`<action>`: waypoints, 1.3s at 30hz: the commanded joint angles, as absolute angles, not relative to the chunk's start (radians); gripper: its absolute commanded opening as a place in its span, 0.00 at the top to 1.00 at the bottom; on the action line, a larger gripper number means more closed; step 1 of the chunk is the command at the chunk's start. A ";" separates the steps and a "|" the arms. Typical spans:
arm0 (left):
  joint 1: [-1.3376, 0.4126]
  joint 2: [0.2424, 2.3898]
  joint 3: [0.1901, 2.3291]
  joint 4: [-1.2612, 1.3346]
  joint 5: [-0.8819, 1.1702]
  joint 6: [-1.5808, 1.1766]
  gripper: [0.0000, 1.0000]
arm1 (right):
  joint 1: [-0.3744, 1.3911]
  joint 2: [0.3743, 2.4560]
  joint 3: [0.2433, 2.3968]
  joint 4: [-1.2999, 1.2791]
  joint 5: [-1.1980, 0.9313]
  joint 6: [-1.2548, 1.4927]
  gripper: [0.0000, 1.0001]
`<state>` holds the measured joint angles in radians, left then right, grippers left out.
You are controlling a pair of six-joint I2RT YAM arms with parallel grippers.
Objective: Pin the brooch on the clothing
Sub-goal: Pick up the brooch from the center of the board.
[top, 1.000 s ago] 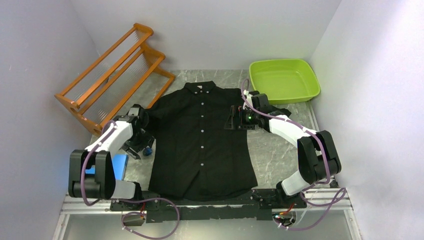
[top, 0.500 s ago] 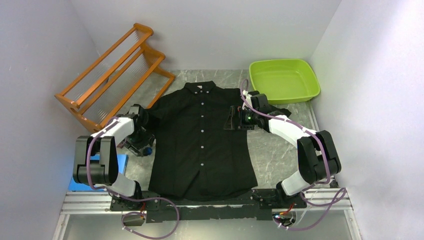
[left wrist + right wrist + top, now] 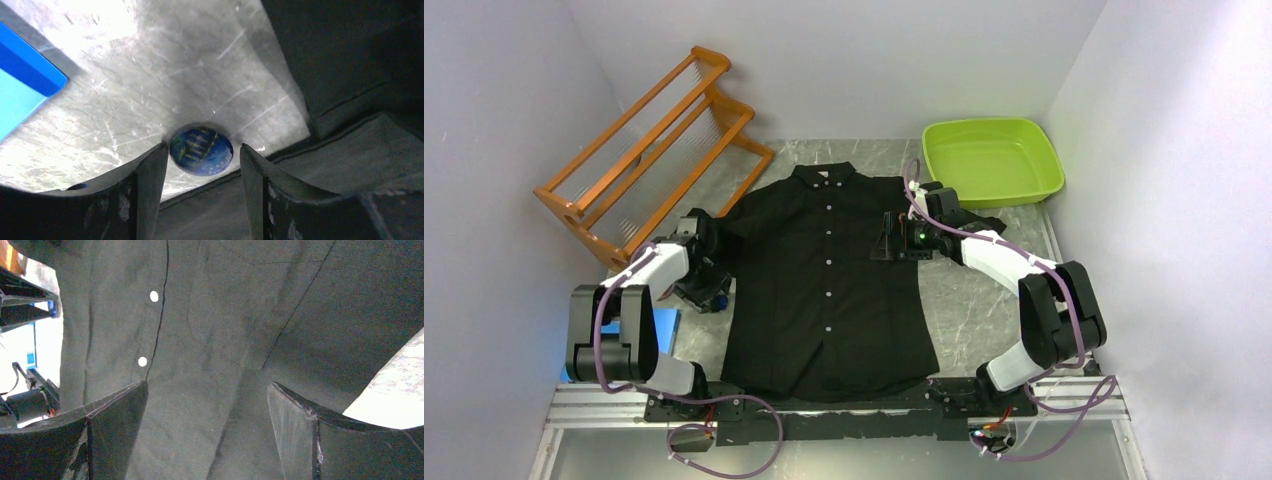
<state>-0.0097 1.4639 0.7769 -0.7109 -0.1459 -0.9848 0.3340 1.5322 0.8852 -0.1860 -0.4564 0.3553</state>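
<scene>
Your left gripper (image 3: 203,150) spread astride blue brooch (image 3: 200,153) on surface (image 3: 150,75), black shirt (image 3: 824,290) just beside, blue board (image 3: 25,92) near, right gripper (image 3: 207,390) spread over shirt, orange rack (image 3: 652,142), green tub (image 3: 992,160) beyond.

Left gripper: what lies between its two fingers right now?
The round blue brooch, lying on the marble table beside the black shirt. The left wrist view shows it, the left gripper open around it.

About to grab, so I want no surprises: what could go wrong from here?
The brooch lies on the table between the left gripper's open fingers; being round, it may slip out or tilt when squeezed. The shirt edge lies right beside it, so a finger might snag cloth too.
</scene>
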 commanded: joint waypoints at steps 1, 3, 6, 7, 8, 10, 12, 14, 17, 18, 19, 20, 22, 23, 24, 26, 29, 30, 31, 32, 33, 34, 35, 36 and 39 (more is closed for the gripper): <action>-0.009 1.404 0.708 -0.678 -0.061 -0.988 0.37 | 0.339 1.490 0.897 -0.162 -0.474 0.344 0.07; -0.009 1.382 0.679 -0.646 -0.042 -0.982 0.29 | 0.341 1.486 0.895 -0.160 -0.472 0.344 0.07; -0.009 1.387 0.667 -0.643 -0.053 -0.984 0.27 | 0.341 1.481 0.895 -0.163 -0.469 0.345 0.07; -0.009 1.397 0.674 -0.654 -0.066 -0.983 0.27 | 0.341 1.479 0.894 -0.163 -0.471 0.344 0.07; -0.009 1.411 0.685 -0.669 -0.080 -0.983 0.28 | 0.342 1.478 0.892 -0.163 -0.472 0.345 0.07; -0.009 1.435 0.711 -0.694 -0.111 -0.984 0.31 | 0.342 1.476 0.890 -0.161 -0.469 0.345 0.07; -0.009 1.453 0.735 -0.715 -0.131 -0.987 0.32 | 0.342 1.479 0.891 -0.163 -0.469 0.345 0.07; -0.008 1.467 0.750 -0.718 -0.141 -0.989 0.34 | 0.344 1.478 0.889 -0.160 -0.474 0.348 0.07; -0.009 1.490 0.765 -0.717 -0.143 -0.987 0.37 | 0.345 1.479 0.891 -0.162 -0.470 0.348 0.07; -0.009 1.500 0.769 -0.718 -0.144 -0.989 0.38 | 0.345 1.478 0.892 -0.164 -0.469 0.347 0.07; -0.009 1.508 0.771 -0.720 -0.146 -0.989 0.40 | 0.347 1.477 0.892 -0.166 -0.468 0.347 0.07; -0.008 1.517 0.773 -0.720 -0.145 -0.989 0.42 | 0.347 1.475 0.892 -0.167 -0.469 0.347 0.07; -0.008 1.531 0.772 -0.715 -0.144 -0.989 0.45 | 0.347 1.470 0.890 -0.165 -0.469 0.347 0.07; -0.008 1.536 0.772 -0.714 -0.144 -0.988 0.48 | 0.347 1.468 0.891 -0.166 -0.467 0.347 0.07; -0.009 1.540 0.771 -0.713 -0.146 -0.987 0.51 | 0.348 1.468 0.891 -0.167 -0.466 0.346 0.07; -0.009 1.541 0.772 -0.719 -0.149 -0.982 0.54 | 0.347 1.469 0.895 -0.172 -0.466 0.345 0.07; -0.009 1.527 0.770 -0.722 -0.154 -0.973 0.61 | 0.347 1.466 0.890 -0.168 -0.470 0.349 0.07; -0.009 1.519 0.770 -0.725 -0.156 -0.972 0.61 | 0.348 1.465 0.889 -0.166 -0.469 0.348 0.07; -0.009 1.510 0.769 -0.727 -0.157 -0.969 0.61 | 0.348 1.465 0.889 -0.167 -0.467 0.350 0.07; -0.008 1.500 0.767 -0.729 -0.157 -0.965 0.61 | 0.348 1.465 0.888 -0.168 -0.467 0.350 0.07; -0.009 1.489 0.767 -0.733 -0.159 -0.961 0.63 | 0.348 1.465 0.890 -0.169 -0.468 0.352 0.07; -0.009 1.478 0.767 -0.738 -0.158 -0.957 0.65 | 0.348 1.464 0.889 -0.168 -0.470 0.352 0.07; -0.009 1.465 0.768 -0.741 -0.157 -0.949 0.68 | 0.349 1.462 0.889 -0.167 -0.472 0.353 0.07; -0.009 1.451 0.768 -0.744 -0.154 -0.938 0.70 | 0.349 1.462 0.890 -0.167 -0.471 0.353 0.07; -0.009 1.402 0.766 -0.757 -0.141 -0.910 0.76 | 0.350 1.457 0.897 -0.170 -0.473 0.355 0.07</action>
